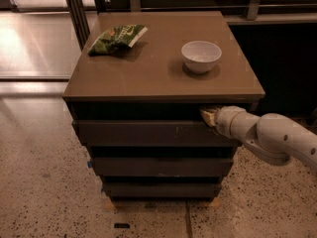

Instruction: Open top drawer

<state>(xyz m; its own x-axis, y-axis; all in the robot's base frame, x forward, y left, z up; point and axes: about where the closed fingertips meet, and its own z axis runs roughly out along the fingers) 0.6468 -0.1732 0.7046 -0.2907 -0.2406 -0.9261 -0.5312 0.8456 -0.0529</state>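
Note:
The top drawer [148,133] is the widest dark grey-brown front under the cabinet top, with small white scratch marks right of centre. It stands slightly out from the cabinet, with a dark gap above its upper edge. My gripper [208,115] reaches in from the right on a white arm and sits at the drawer's upper right edge, in the gap under the cabinet top. Its tip is partly hidden in that shadow.
A green snack bag [117,37] and a white bowl [201,56] rest on the cabinet top [148,78]. Two narrower drawer fronts [161,166] sit below the top drawer. Speckled floor lies in front; a dark shelf unit stands to the right.

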